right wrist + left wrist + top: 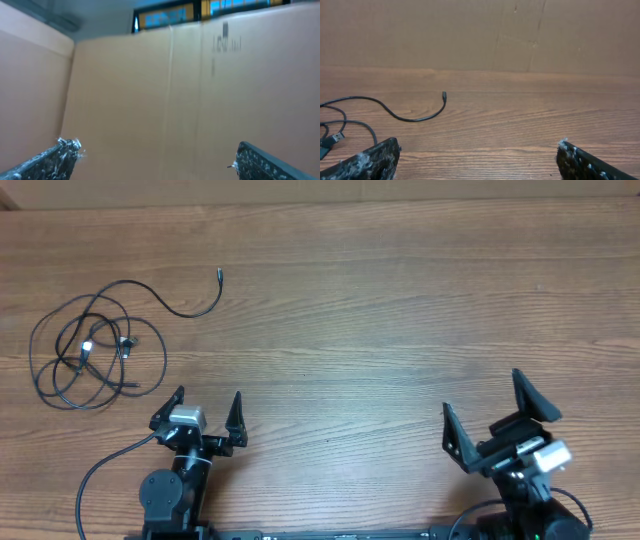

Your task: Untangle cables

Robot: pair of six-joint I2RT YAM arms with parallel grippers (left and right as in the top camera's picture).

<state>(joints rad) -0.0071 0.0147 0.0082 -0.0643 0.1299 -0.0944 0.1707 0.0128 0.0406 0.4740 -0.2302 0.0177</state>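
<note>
The left gripper (208, 402) is hovering over the wooden table (380, 300) with its jaws spread wide and empty. The right gripper (483, 395), equally wide and holding nothing, is facing a cardboard wall (150, 100). The cables (88, 348) are lying in tangled loops just ahead and left of the left gripper, one end trailing rightward.
</note>
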